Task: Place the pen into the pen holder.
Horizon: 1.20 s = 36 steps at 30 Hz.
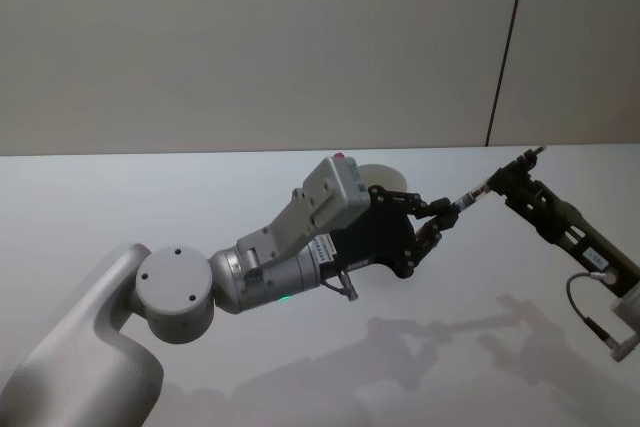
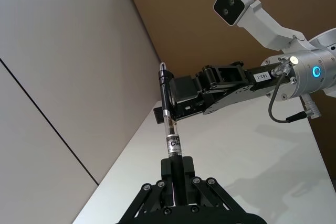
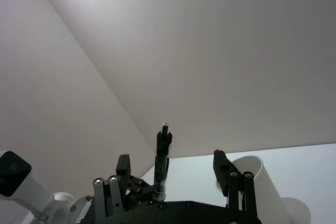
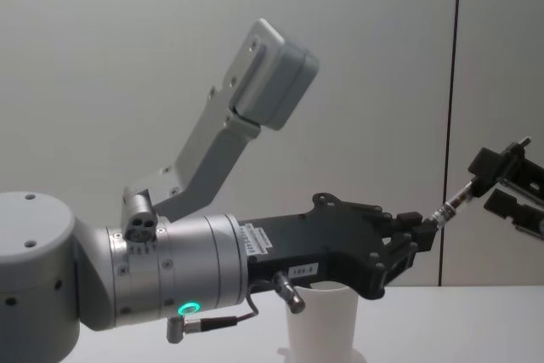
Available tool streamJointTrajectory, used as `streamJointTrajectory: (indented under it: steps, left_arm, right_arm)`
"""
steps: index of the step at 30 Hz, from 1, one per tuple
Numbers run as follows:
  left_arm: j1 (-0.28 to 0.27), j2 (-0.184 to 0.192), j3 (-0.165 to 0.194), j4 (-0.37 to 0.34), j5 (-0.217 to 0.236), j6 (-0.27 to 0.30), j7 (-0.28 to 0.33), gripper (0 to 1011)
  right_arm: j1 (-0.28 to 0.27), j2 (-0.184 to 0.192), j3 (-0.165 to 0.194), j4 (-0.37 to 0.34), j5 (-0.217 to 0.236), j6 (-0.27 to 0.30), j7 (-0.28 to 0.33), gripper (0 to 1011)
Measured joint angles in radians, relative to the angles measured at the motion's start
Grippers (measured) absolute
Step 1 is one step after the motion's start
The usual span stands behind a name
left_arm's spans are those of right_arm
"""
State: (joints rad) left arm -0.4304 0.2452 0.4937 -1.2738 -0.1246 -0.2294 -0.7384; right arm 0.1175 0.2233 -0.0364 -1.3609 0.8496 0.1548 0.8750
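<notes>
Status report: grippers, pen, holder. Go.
Left gripper shut on pen, mid-air. Right gripper open around pen's far end. Pen holder below left gripper, nothing blocking.

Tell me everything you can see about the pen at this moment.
The pen is slim, with a black cap end, a clear barrel and a white printed label. It is held in the air above the white table, tilted. The left gripper is shut on its lower end, and the right gripper, fingers apart in its own wrist view, is around the upper part. The white pen holder stands below the left gripper.
</notes>
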Motion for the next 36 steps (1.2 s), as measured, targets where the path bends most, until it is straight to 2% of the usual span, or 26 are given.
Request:
streamJointTrajectory:
  steps: [4,8,20,21,22,25,26,29,32,36]
  left_arm:
    - [0.0,0.0,0.0,0.0,0.0,0.0,0.0,132]
    - [0.0,0.0,0.0,0.0,0.0,0.0,0.0,132]
    - [0.0,0.0,0.0,0.0,0.0,0.0,0.0,132]
    - [0.0,0.0,0.0,0.0,0.0,0.0,0.0,132]
    - [0.0,0.0,0.0,0.0,0.0,0.0,0.0,132]
    - [0.0,0.0,0.0,0.0,0.0,0.0,0.0,132]
    - [0.0,0.0,0.0,0.0,0.0,0.0,0.0,132]
    - [0.0,0.0,0.0,0.0,0.0,0.0,0.0,132]
    - [0.0,0.0,0.0,0.0,0.0,0.0,0.0,132]
    - [0.0,0.0,0.0,0.0,-0.002,-0.001,0.0,132]
  right_arm:
    - [0.002,0.002,-0.003,0.004,0.009,-0.002,0.005,963]
    - [0.003,0.004,-0.005,0.006,0.016,-0.003,0.009,863]
    - [0.004,0.01,-0.01,0.006,0.042,-0.006,0.019,476]
    - [0.004,0.01,-0.011,0.005,0.046,-0.007,0.02,476]
    - [0.004,0.011,-0.011,0.005,0.048,-0.007,0.02,409]
    - [0.003,0.013,-0.012,0.003,0.057,-0.008,0.022,304]
    - [0.003,0.013,-0.012,0.002,0.059,-0.008,0.023,304]
    - [0.002,0.016,-0.013,-0.002,0.071,-0.009,0.024,165]
    - [0.001,0.017,-0.014,-0.003,0.076,-0.009,0.025,123]
    - [0.001,0.019,-0.016,-0.005,0.085,-0.009,0.026,120]
